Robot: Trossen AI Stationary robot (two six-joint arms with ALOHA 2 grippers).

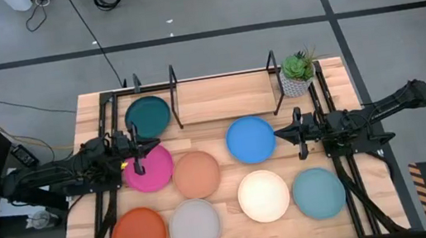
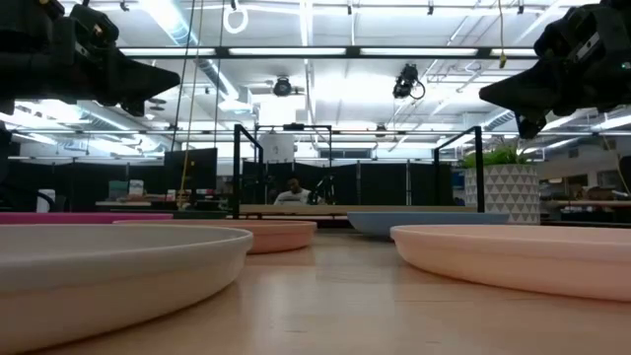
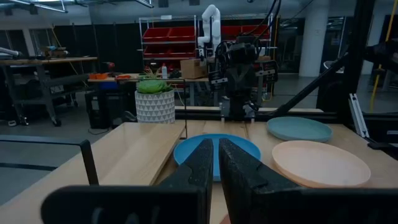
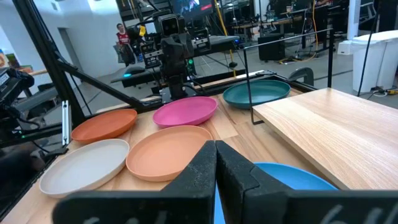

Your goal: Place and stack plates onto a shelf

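The shelf (image 1: 222, 93) stands at the table's far side. The dark teal plate (image 1: 148, 115) lies flat on the table just left of the shelf. The magenta (image 1: 149, 170), peach-tan (image 1: 197, 175), bright blue (image 1: 250, 140), cream (image 1: 263, 196), light teal (image 1: 319, 192), orange (image 1: 139, 236) and grey (image 1: 194, 225) plates lie flat on the table. My left gripper (image 1: 156, 146) is shut and empty, raised above the magenta plate's far edge, pointing right. My right gripper (image 1: 279, 135) is shut and empty, raised just right of the blue plate, pointing left. Both hang well above the table in the low view.
A green plant in a white pot (image 1: 297, 74) stands at the shelf's right end. The shelf's thin black posts (image 1: 176, 97) rise around its pale wood base. Bare tabletop shows between the blue and peach-tan plates and along the right edge.
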